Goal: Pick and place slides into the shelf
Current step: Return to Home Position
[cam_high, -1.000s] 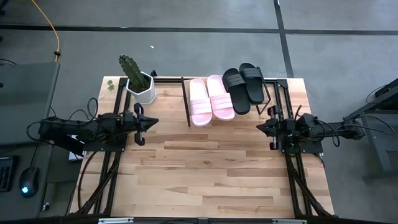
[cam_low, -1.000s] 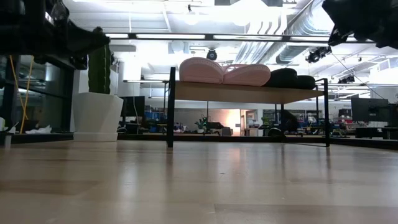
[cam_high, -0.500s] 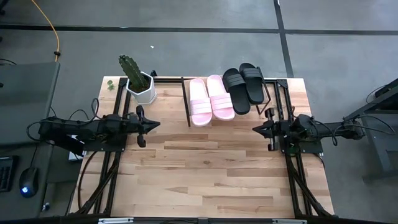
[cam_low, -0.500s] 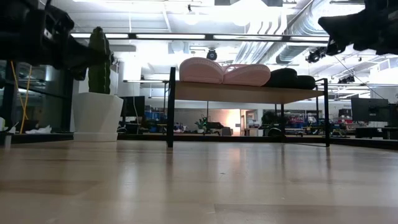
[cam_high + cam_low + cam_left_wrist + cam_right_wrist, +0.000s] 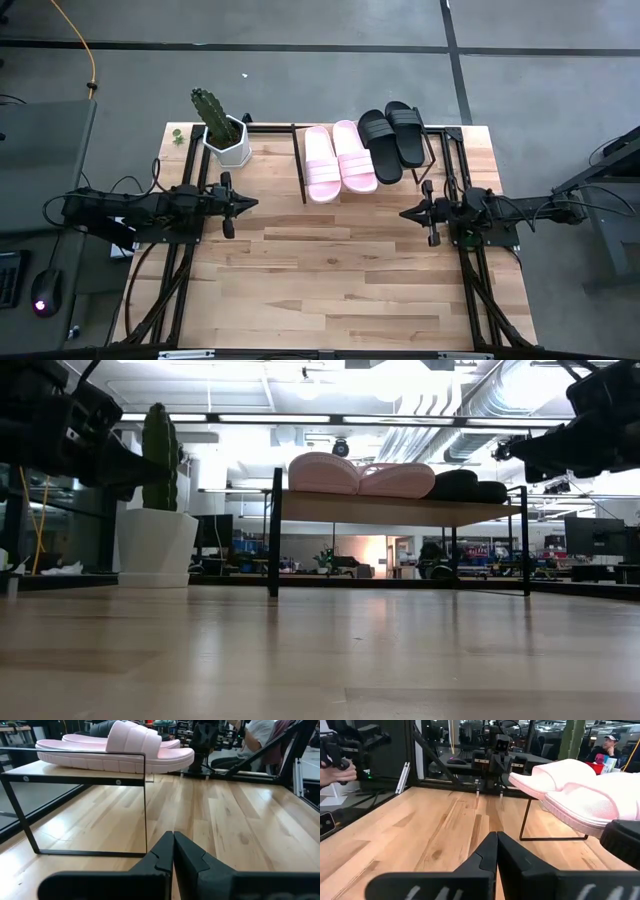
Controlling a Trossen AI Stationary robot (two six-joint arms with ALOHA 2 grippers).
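Four slides (image 5: 341,160) lie on the shelf (image 5: 400,508) at the far edge of the worktop (image 5: 330,270), and the left pincer (image 5: 251,203) and right pincer (image 5: 404,213) are pressed together.

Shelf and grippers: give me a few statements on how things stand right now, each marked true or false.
1. Both pink slides and both black slides sit on the shelf. True.
2. The left gripper holds a pink slide. False: it is shut on nothing, over the table, short of the shelf.
3. A potted cactus stands on the table beside the shelf. True.
4. The right gripper is wide open. False: its fingers are closed together and empty.
5. The pink slides lie nearer the potted cactus than the black slides do. True.
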